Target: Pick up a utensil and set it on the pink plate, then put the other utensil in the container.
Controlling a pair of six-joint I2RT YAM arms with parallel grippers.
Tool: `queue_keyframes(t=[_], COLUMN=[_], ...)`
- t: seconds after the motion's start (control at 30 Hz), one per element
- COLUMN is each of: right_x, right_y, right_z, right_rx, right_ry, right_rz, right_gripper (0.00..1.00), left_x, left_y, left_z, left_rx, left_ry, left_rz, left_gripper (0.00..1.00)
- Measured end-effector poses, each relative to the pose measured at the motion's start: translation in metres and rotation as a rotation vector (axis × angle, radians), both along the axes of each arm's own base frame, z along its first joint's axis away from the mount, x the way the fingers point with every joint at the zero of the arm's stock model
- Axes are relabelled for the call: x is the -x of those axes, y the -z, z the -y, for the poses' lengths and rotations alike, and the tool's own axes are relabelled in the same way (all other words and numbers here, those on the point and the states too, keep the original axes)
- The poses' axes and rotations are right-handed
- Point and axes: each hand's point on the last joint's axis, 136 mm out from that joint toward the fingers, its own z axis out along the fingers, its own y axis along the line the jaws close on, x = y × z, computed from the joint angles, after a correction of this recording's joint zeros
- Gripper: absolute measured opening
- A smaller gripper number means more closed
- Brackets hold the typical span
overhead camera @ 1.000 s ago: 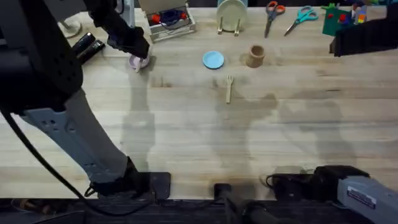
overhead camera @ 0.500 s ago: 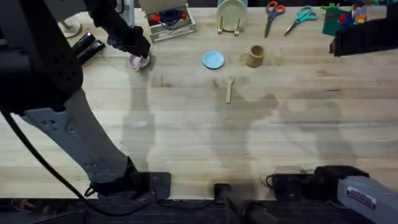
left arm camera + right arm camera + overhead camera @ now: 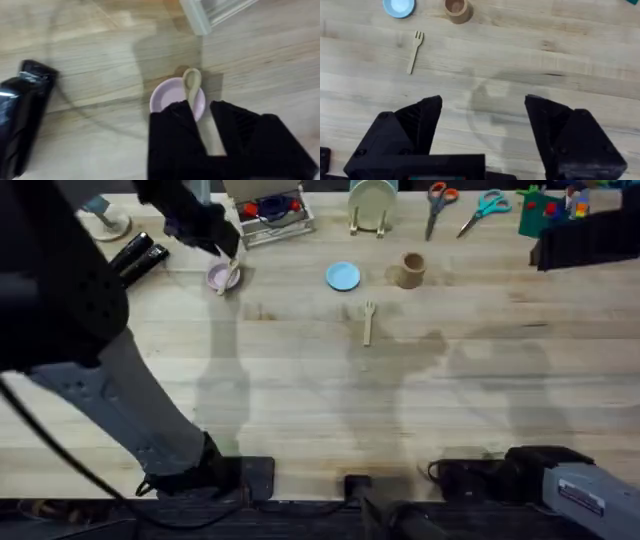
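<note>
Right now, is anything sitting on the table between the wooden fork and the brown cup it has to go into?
Nothing visible does. The fork lies flat on bare wood, and the cup stands just beyond it, off to one side, with open table between them. The blue plate sits off that path on the other side.

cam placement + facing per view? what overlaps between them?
Overhead: above the bases, looking down and forward over the table; left arm rises large at left.
Left wrist: looks down at the pink plate and spoon; left gripper at bottom.
Right wrist: faces the fork, container; right gripper open.
Overhead shares them all.
</note>
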Motion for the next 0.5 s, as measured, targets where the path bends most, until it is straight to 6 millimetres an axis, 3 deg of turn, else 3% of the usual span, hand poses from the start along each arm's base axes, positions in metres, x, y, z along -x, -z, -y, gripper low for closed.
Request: queue_keyframes(t=[0.23, 0.37, 0.43, 0.5], right_x=[0.000, 0.000, 0.000, 0.000], right_y=[0.000, 0.000, 0.000, 0.000], right_z=[0.000, 0.000, 0.000, 0.000], right_rx=[0.000, 0.000, 0.000, 0.000], right_ry=[0.000, 0.000, 0.000, 0.000], right_rz=[0.000, 0.000, 0.000, 0.000], right_gripper=[0.993, 0.993, 0.994, 0.993], left_x=[0.017, 0.042, 0.053, 0.063], left_y=[-0.082, -0.107, -0.114, -0.122], left_z=[0.003, 0.007, 0.011, 0.014], left_rx=[-0.012, -0.007, 0.007, 0.015], left_ry=[0.006, 0.017, 0.019, 0.024], left_rz=[0.098, 0.085, 0.076, 0.072], left_gripper=[0.546, 0.664, 0.938, 0.989])
